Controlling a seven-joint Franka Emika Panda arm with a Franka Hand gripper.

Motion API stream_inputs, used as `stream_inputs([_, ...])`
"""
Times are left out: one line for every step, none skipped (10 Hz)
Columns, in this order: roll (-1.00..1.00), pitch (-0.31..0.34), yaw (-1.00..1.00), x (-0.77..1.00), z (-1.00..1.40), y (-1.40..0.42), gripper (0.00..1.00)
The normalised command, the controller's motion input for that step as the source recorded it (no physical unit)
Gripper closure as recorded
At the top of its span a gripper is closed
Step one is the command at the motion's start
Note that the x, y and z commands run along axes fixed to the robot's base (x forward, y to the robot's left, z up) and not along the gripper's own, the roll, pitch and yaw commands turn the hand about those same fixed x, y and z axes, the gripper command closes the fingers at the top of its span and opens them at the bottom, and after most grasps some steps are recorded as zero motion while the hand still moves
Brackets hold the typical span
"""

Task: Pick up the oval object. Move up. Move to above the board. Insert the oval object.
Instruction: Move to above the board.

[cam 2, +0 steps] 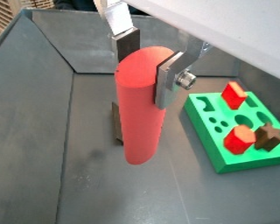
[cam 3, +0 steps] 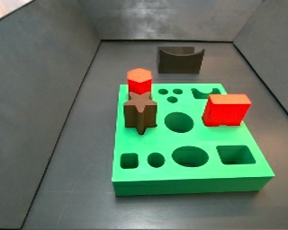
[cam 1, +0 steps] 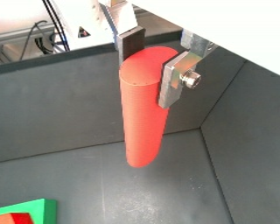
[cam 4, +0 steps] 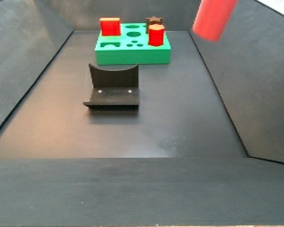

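Observation:
My gripper [cam 1: 149, 63] is shut on the oval object [cam 1: 143, 114], a long plain red rod that hangs upright from the fingers, clear of the floor. Both wrist views show it, and so the gripper [cam 2: 146, 68] and rod [cam 2: 143, 118] appear again. In a side view only the rod's lower end [cam 4: 213, 18] shows, high up and to the right of the board [cam 4: 132, 56]. The green board [cam 2: 230, 162] lies beside and below the rod, apart from it. One corner of it shows in a wrist view [cam 1: 25, 213]. The other side view shows the board [cam 3: 147, 144] but no gripper.
On the board stand a red cube [cam 3: 227, 110], a short red hexagonal peg [cam 3: 139, 81] and a brown star peg [cam 3: 140, 112]. Several holes are open. The dark fixture [cam 4: 113, 86] stands on the floor near the board. Grey sloped walls enclose the floor.

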Motion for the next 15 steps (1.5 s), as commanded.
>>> stream_inputs([0.24,0.228,-1.0,0.29,-0.02,-1.0,1.0])
stream_inputs([0.25,0.225,-1.0,0.3,-0.04,-1.0,1.0])
stream_inputs([0.26,0.228,-1.0,0.3,-0.04,-1.0,1.0])
stream_inputs([0.24,0.227,-1.0,0.31,-0.03,-1.0,1.0])
stream_inputs([0.24,0.234,-1.0,0.31,-0.03,-1.0,1.0])
stream_inputs([0.25,0.261,-1.0,0.32,-0.03,-1.0,1.0])
stream_inputs([0.25,0.3,-1.0,0.33,-0.03,-1.0,1.0])
stream_inputs([0.22,0.296,-0.84,0.34,-0.02,-1.0,1.0])
stream_inputs([0.14,0.257,-0.58,0.35,-0.02,-1.0,1.0])
stream_inputs([0.07,0.212,-0.36,0.36,-0.01,-1.0,1.0])
stream_inputs([0.03,0.169,-0.17,0.38,-0.01,-1.0,1.0])
stream_inputs([0.01,0.149,-0.07,0.38,-0.01,-1.0,1.0])
stream_inputs([0.0,0.148,-0.03,0.39,0.0,-1.0,1.0])
stream_inputs([0.01,0.151,-0.01,0.39,0.01,-0.88,1.0])
stream_inputs([0.01,0.153,-0.01,0.32,0.02,-0.69,1.0])
